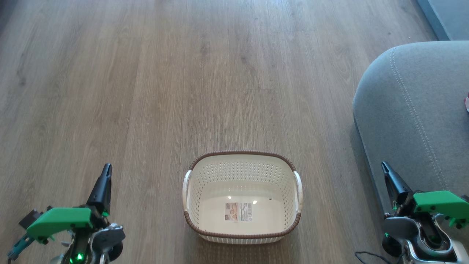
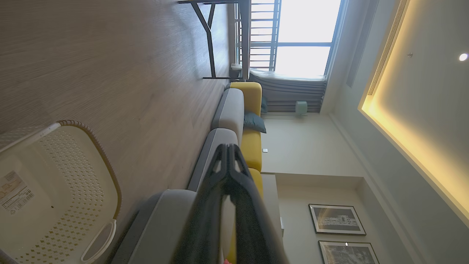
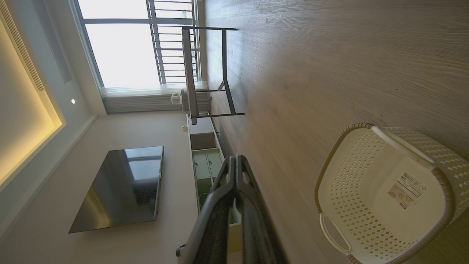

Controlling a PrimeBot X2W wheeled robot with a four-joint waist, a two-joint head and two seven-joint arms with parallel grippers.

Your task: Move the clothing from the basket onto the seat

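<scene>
I logged the head camera looking steeply down at the floor (image 1: 154, 80), with the basket (image 1: 242, 172) close below centre; both wrist cameras sat low and rolled sideways, facing out along that floor; all three shared the basket; head and left wrist shared the seat (image 1: 410, 117).

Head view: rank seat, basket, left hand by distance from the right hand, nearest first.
1. Seat, directly alongside the right hand, at the right edge.
2. Basket, bottom centre, to its left.
3. Left hand, far lower left.
</scene>
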